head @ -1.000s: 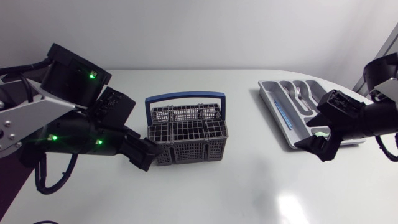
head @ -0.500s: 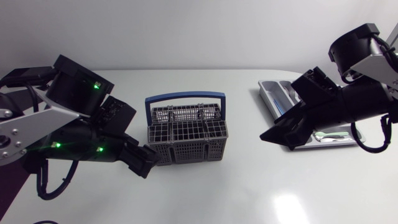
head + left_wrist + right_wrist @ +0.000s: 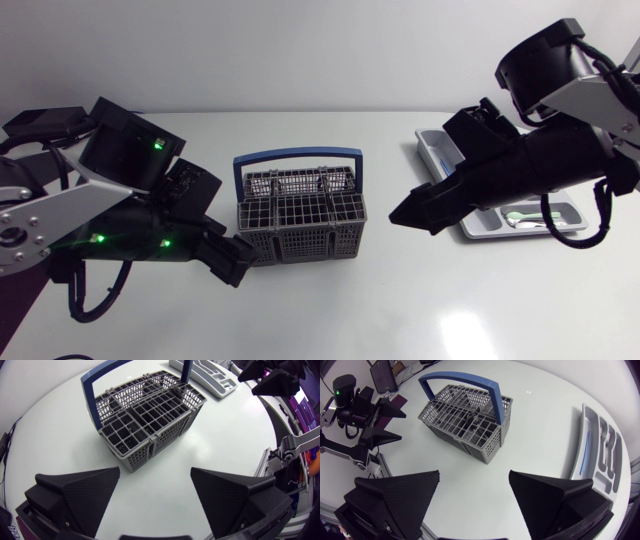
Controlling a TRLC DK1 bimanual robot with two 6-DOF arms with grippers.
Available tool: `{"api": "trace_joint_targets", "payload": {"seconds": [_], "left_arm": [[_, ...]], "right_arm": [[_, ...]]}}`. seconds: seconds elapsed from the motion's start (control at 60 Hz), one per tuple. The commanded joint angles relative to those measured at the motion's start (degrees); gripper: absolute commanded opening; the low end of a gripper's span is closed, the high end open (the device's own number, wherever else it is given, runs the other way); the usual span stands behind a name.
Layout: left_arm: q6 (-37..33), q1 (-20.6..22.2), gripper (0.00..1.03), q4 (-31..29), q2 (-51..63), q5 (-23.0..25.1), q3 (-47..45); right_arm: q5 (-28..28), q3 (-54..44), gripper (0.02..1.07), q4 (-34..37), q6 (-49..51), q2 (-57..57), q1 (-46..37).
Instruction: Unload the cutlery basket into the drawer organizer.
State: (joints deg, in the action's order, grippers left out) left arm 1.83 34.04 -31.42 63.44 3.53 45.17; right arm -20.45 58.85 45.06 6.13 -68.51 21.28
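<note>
The grey cutlery basket (image 3: 300, 212) with its blue handle stands in the middle of the table, also seen in the left wrist view (image 3: 150, 415) and the right wrist view (image 3: 467, 412). No cutlery can be made out in its rear compartments. My left gripper (image 3: 235, 258) is open and empty (image 3: 155, 477), low at the basket's near left corner. The grey drawer organizer (image 3: 432, 145) lies at the right, partly hidden by my right arm; a fork and a blue piece lie in the organizer (image 3: 600, 450). My right gripper (image 3: 415, 213) hangs open and empty (image 3: 474, 477) between organizer and basket.
A spoon (image 3: 520, 215) lies in the organizer's near end. The white table (image 3: 400, 300) is bare in front of the basket and between it and the organizer. The table's curved edge runs close behind the organizer at the right.
My right arm has swung left from over the organizer toward the basket and risen. My left arm has shifted slightly, its gripper still by the basket's corner.
</note>
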Motion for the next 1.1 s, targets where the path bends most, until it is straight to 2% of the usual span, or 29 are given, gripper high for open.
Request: {"api": "trace_joint_targets", "payload": {"seconds": [0.0,0.1,0.3,0.467,0.683,1.083], "left_arm": [[-1.6,-0.9,0.99,0.6,1.0,-0.4,-2.2],[-1.9,-1.7,0.99,1.2,1.1,-0.4,-2.6],[-2.8,-1.9,0.99,2.8,1.1,-0.4,-4.0],[-4.1,-2.6,0.99,3.5,1.2,-0.1,-4.0],[-4.9,-2.8,0.99,4.7,2.0,0.1,-3.9],[-6.3,-3.5,0.99,6.4,2.9,1.5,-4.0]], "right_arm": [[1.2,1.4,1.02,0.3,-4.1,0.7,1.7],[1.5,1.9,1.02,0.3,-10.8,-0.7,3.0],[3.0,3.6,1.02,-0.5,-13.2,-3.3,5.4],[8.5,6.2,1.02,0.6,-15.6,-5.3,8.9],[8.2,10.6,1.02,3.0,-22.0,-9.4,12.3],[8.3,15.7,1.02,1.5,-29.1,-15.2,12.7]]}}
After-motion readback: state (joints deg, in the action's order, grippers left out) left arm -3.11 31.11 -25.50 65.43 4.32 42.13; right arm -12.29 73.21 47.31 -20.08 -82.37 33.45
